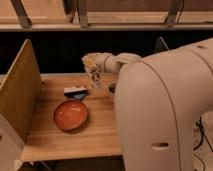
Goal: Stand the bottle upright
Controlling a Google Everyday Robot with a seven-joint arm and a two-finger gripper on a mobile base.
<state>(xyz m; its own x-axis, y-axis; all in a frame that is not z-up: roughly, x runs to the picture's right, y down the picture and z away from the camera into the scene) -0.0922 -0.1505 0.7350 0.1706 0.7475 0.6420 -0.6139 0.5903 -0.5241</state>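
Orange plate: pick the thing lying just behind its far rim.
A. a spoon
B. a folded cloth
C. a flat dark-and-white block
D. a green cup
C: the flat dark-and-white block lies just beyond the far rim of the orange plate, while the gripper hovers farther back and to the right of it, with the bottle at it.

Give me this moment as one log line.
gripper: over table rear, right of block | bottle: at gripper, roughly upright, table contact unclear | orange plate: in front of block
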